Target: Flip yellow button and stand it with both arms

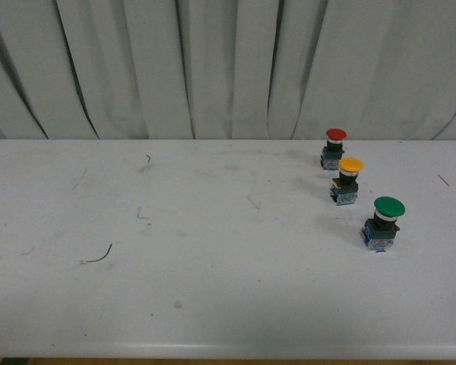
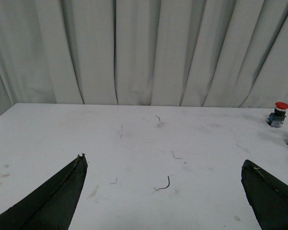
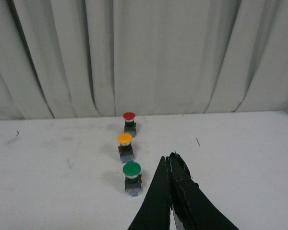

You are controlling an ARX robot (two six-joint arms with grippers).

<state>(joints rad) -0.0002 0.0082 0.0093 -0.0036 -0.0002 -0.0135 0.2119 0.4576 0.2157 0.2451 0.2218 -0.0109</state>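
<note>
On the left of the scene the left gripper [image 2: 165, 191] hangs above the bare white worktop [image 1: 213, 251], its black wedge-shaped fingers [image 2: 62, 191] spread wide with nothing between them; a short curl of dark wire [image 1: 99, 255] lies on the worktop towards the near left. Further right, three small push buttons stand cap-up in a slanting row: the red-capped button [image 1: 334, 147] farthest, the yellow button [image 1: 347, 179] with its yellow-orange mushroom cap, black collar and blue-and-clear base in the middle, and the larger green-capped button [image 1: 382, 223] nearest and furthest right. The yellow button stands apart from both neighbours, but with little room on either side. The right gripper [image 3: 171, 160] hovers high up and well back from the green-capped button, its black fingers pressed together and empty. A grey pleated curtain [image 1: 228, 61] closes off the far side. The main risk looks to be the crowding: fingers coming in for the yellow button could easily knock the red or green one over. The round cap also seems likely to roll or slip during a flip, and a poorly timed hand-over between arms could drop it.
</note>
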